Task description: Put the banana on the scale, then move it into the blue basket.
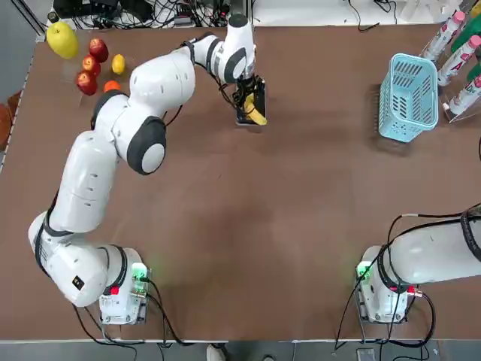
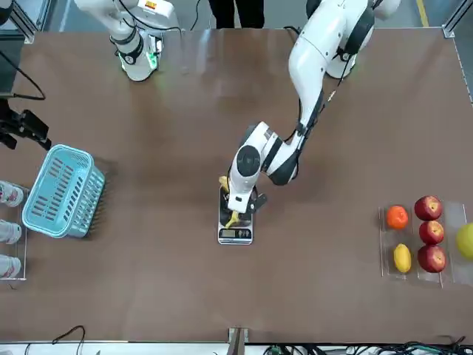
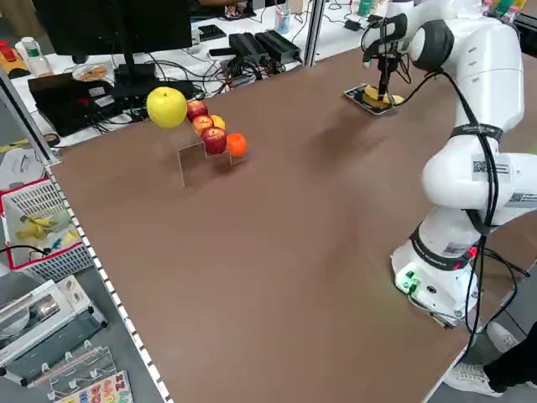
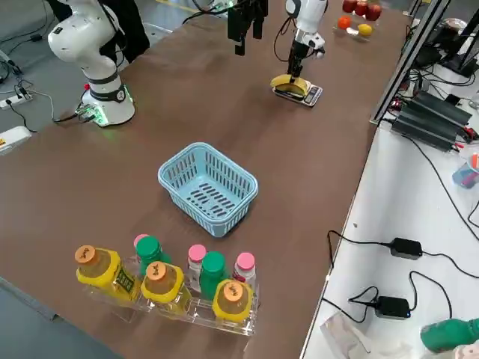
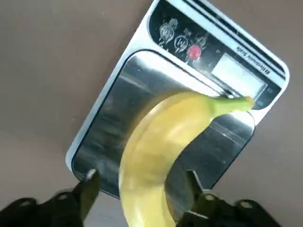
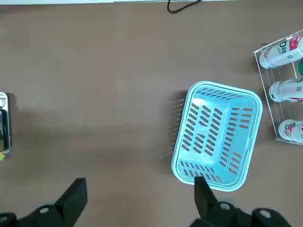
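Yellow and close under the left wrist camera, the banana [image 5: 156, 156] lies on the scale [image 5: 118, 118], with the left pincer [image 5: 142, 187] released, one finger on each side and a visible gap to the fruit.

Risk 1: the banana's near end appears to overhang the scale edge. A finger brushing it during withdrawal could roll it onto the tabletop [image 1: 263, 226].

Risk 2: the fruit is curved. An off-centre regrasp could let it pivot or slip on the way to the blue basket [image 1: 409, 98].

Surroundings, left to right in the top view: a fruit rack [image 1: 94, 68] with a large yellow fruit, apples, a lemon and an orange; the scale; the blue basket, well apart from the scale; bottles [image 1: 458, 53] just beyond it. Nothing lies between scale and basket.

The right pincer [image 6: 139, 198] hangs released and parked, with the basket in front of it.
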You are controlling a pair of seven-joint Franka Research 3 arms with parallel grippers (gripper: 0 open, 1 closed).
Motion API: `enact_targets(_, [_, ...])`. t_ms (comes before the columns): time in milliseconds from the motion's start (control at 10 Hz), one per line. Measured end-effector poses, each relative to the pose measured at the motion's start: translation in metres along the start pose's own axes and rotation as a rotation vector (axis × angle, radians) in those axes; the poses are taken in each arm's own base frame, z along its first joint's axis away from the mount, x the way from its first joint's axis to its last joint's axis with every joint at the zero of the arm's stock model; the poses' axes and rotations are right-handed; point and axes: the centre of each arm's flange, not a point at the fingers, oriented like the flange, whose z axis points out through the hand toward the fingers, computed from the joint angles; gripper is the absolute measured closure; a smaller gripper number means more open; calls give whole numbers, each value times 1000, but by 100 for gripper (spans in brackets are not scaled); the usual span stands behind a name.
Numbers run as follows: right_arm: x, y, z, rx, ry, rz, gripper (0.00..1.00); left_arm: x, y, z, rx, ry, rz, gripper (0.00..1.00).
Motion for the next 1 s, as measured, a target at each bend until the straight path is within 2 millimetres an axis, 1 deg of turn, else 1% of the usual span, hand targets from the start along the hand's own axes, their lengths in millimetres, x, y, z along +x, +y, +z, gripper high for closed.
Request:
enact_targets(100, [0, 0, 0, 0, 0, 0, 0, 1, 1, -8, -3, 1, -1, 12])
enact_targets(200, [0, 0, 1, 0, -1, -2, 0, 5, 1, -25, -1, 3, -6, 7])
enact_targets(300, [1, -2, 3, 1, -6, -32, 0, 17, -2, -52, -4, 9, -21, 2])
enact_targets(400, [5, -7, 10, 4, -12, -107, 0, 40, -10, -91, -23, 19, -52, 1])
enact_targets(500, [14, -14, 23, 7, -11, -205, 0, 65, -23, -140, -39, 28, -79, 1])
enact_targets(600, [26, -30, 39, 8, -7, -287, 0, 87, -45, -189, -26, 28, -85, 0])
enact_targets(700, [39, -61, 55, 7, -3, -347, 0, 112, -78, -232, 15, 12, -60, 0])
enact_targets(800, [52, -102, 69, 7, -3, -373, 0, 142, -117, -271, 51, -10, -29, 0])
enact_targets(900, [60, -147, 81, 8, -5, -352, 0, 174, -158, -303, 62, -23, -15, 0])
enact_targets(1000, [63, -197, 94, 8, -8, -308, 0, 199, -194, -327, 67, -35, -6, 0])
